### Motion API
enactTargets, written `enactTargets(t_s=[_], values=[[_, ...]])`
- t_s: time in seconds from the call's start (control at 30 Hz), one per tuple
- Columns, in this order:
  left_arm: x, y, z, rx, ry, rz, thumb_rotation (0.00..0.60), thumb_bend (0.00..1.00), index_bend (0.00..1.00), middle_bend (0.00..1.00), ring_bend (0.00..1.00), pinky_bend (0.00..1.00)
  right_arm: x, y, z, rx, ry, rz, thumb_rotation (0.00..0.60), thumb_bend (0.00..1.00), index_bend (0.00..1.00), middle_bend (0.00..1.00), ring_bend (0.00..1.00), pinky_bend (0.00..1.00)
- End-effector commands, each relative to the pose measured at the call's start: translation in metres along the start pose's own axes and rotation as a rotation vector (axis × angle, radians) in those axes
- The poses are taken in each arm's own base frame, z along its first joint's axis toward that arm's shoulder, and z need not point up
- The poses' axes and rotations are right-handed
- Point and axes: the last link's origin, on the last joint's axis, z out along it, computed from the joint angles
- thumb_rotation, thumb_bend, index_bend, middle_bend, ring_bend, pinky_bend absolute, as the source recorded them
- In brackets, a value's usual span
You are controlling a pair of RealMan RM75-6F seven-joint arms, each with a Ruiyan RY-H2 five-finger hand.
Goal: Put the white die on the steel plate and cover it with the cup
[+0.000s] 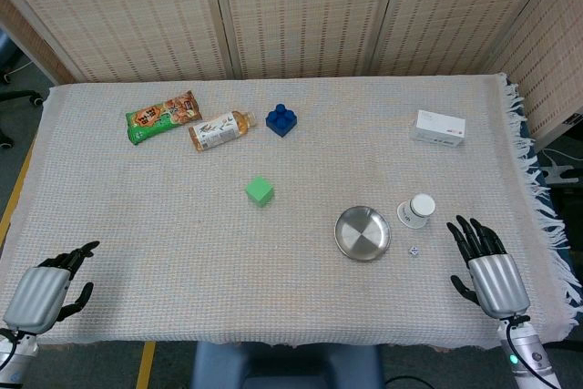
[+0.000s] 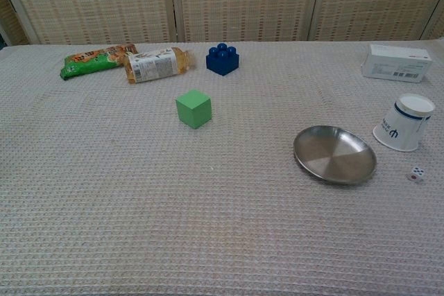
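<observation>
White die (image 1: 413, 250) on worktop (image 1: 182, 252) just right of steel plate (image 1: 363, 232), cup (image 1: 417, 210) upside down behind it. Both near right edge. Left hand (image 1: 44, 291), right hand (image 1: 487, 266) at front edge, fingers apart, holding nothing.

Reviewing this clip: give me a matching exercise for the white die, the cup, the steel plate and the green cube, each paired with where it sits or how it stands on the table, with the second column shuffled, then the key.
Things:
1. white die
2. cup
3. steel plate
4. green cube

Places or states:
A. upside down, just beyond the die
B. near the table's middle, away from the other three
C. on the cloth, on the plate's right
D. bare, with nothing in it

Pairs: 1-C, 2-A, 3-D, 4-B
</observation>
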Motion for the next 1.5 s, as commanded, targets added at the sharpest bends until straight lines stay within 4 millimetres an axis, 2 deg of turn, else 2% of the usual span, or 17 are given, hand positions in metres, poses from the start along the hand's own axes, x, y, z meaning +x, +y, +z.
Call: enactTargets(t_s=[0.03,0.23,0.27,0.33,0.43,0.5,0.63,0.73,0.9,1.23,1.5], values=[[0.001,0.0,-0.001,0.003,0.004,-0.001,0.6,0.44,0.15,0.27,0.34,0.47,0.0,0.0,0.0,0.004,-0.004,0.001,0.6,0.13,0.0,0.0,0.0,0.14],[0.002,-0.001,-0.001,0.001,0.014,-0.004,0.6,0.44,0.15,0.27,0.34,0.47,0.001,-0.002,0.0,0.032,0.006,0.008,0.6,0.13,0.0,0.01,0.0,0.16],[0.002,-0.001,-0.001,0.001,0.011,-0.002,0.6,0.44,0.15,0.27,0.34,0.47,0.002,-0.002,0.0,0.035,0.021,0.005,0.6,0.13,0.01,0.07,0.01,0.2],[0.001,-0.001,0.0,0.001,0.004,-0.001,0.6,0.44,0.15,0.27,0.34,0.47,0.001,-0.003,0.0,0.03,0.029,0.01,0.6,0.13,0.07,0.24,0.11,0.34],[0.0,-0.002,-0.001,0.005,-0.002,0.0,0.6,0.44,0.15,0.27,0.34,0.47,-0.003,-0.002,0.0,0.021,-0.014,-0.005,0.6,0.13,0.28,0.62,0.47,0.67],[0.001,-0.002,-0.002,0.006,0.003,-0.002,0.6,0.44,0.15,0.28,0.34,0.47,-0.005,-0.002,0.003,0.02,-0.033,-0.034,0.6,0.13,0.34,0.73,0.58,0.75],[0.003,-0.002,-0.004,0.01,0.01,-0.004,0.6,0.44,0.15,0.28,0.34,0.47,-0.012,-0.002,0.014,0.022,-0.081,-0.052,0.6,0.13,0.37,0.84,0.69,0.84],[0.003,-0.003,-0.004,0.014,0.007,-0.001,0.6,0.44,0.15,0.28,0.34,0.47,-0.017,-0.002,0.028,0.024,-0.129,-0.017,0.6,0.13,0.38,0.87,0.72,0.87],[0.002,-0.002,-0.004,0.014,0.002,0.002,0.6,0.44,0.15,0.28,0.34,0.47,-0.024,0.0,0.046,0.024,-0.111,0.01,0.6,0.13,0.39,0.89,0.74,0.89],[0.002,-0.002,-0.003,0.013,0.0,0.0,0.6,0.44,0.15,0.28,0.34,0.47,-0.038,0.007,0.06,0.017,-0.199,0.043,0.6,0.13,0.39,0.89,0.74,0.89],[0.002,-0.002,-0.003,0.013,-0.001,-0.002,0.6,0.44,0.15,0.28,0.34,0.47,-0.05,0.01,0.076,0.006,-0.232,0.075,0.6,0.15,0.43,0.89,0.74,0.89]])
